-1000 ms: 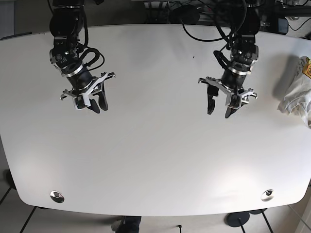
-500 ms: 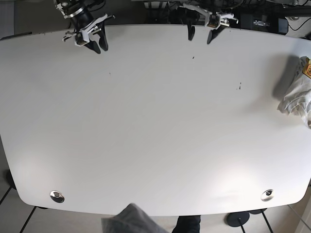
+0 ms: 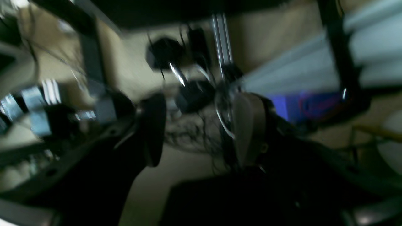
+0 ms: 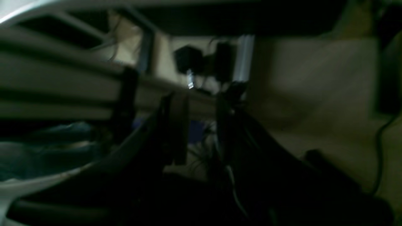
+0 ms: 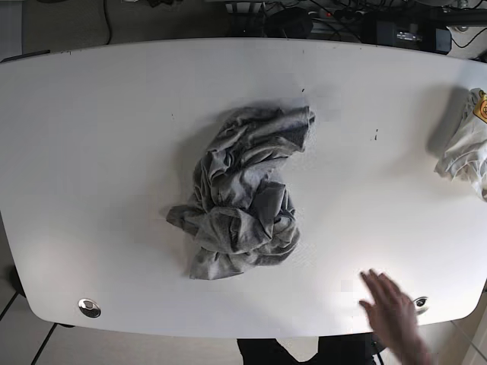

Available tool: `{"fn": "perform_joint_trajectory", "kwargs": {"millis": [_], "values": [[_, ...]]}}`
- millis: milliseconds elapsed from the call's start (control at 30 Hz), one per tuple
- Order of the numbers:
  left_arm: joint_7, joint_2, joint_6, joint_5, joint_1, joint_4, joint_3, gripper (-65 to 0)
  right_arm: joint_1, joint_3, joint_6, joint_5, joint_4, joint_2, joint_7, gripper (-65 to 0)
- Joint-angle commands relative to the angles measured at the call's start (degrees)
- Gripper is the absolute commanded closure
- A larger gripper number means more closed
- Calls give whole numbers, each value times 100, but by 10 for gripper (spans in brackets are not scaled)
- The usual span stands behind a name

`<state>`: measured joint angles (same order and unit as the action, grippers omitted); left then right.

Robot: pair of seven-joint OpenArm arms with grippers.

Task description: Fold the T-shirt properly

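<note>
Grey T-shirt (image 5: 242, 205) lies crumpled mid-table (image 5: 91, 152), untouched. My left gripper (image 3: 201, 125) and right gripper (image 4: 201, 125) are off the table, fingers parted, grasping nothing. Person's hand (image 5: 392, 312) blurs over the near edge; white cloth (image 5: 466, 148) at the side.
</note>
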<state>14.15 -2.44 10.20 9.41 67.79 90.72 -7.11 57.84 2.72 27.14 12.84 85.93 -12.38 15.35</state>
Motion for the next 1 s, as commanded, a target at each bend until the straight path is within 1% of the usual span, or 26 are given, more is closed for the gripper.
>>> {"fn": "perform_joint_trajectory", "kwargs": {"millis": [33, 67, 167, 233, 333, 400, 433, 467, 500, 533, 600, 667, 700, 733, 767, 800, 833, 900, 1000], "values": [[136, 204, 5, -22, 21, 23, -14, -319, 49, 31, -1, 136, -52, -50, 157, -143], [145, 213, 5, -22, 47, 76, -14, -319, 49, 31, -1, 136, -52, -50, 157, -143], [145, 213, 5, -31, 214, 726, -5, -319, 172, 225, -10, 144, 317, -50, 157, -143], [145, 213, 5, -31, 232, 1218, -14, -319, 303, 418, -10, 144, 704, -41, 157, -143], [145, 204, 5, -31, 188, 1939, 21, -321, 356, 488, -10, 153, 1345, -41, 157, -143], [154, 37, 5, -128, -67, 2396, 83, -326, 339, 567, -19, 153, 1785, -41, 157, -143], [154, -60, 5, -224, -208, 2432, 100, -343, 312, 594, -19, 153, 1934, -41, 148, -143], [154, -104, 5, -268, -480, 2423, 109, -399, 251, 603, -19, 153, 2137, 12, 139, -143], [136, -139, 5, -260, -726, 2414, 100, -431, 128, 603, -19, 153, 2251, 82, 130, -143], [136, -139, 5, -251, -964, 2405, 100, -447, 13, 611, -19, 153, 2339, 170, 122, -143], [128, -104, 5, -260, -1306, 2326, 100, -444, -198, 620, -19, 153, 2436, 276, 113, -144], [57, -104, 31, -260, -1781, 2141, 109, -446, -470, 603, -10, 153, 2436, 293, 113, -149], [-162, -104, 40, -260, -1983, 2071, 109, -446, -584, 594, -19, 153, 2436, 302, 51, -149], [-461, -104, 40, -260, -2229, 2018, 109, -446, -699, 594, -19, 153, 2436, 302, -133, -147], [-901, -60, 49, -251, -2599, 1939, 136, -446, -857, 594, -19, 153, 2479, 302, -432, -146], [-1130, 11, 49, -251, -2739, 1860, 224, -442, -936, 603, -19, 153, 2515, 311, -582, -146], [-1244, 143, 49, -251, -2836, 1781, 347, -440, -971, 603, -19, 153, 2523, 311, -687, -146], [-1253, 442, 40, -260, -3038, 1552, 716, -440, -1059, 603, -19, 153, 2523, 311, -740, -146], [-1253, 529, 40, -260, -3205, 1271, 971, -443, -1129, 594, -19, 153, 2515, 311, -740, -146]]}}
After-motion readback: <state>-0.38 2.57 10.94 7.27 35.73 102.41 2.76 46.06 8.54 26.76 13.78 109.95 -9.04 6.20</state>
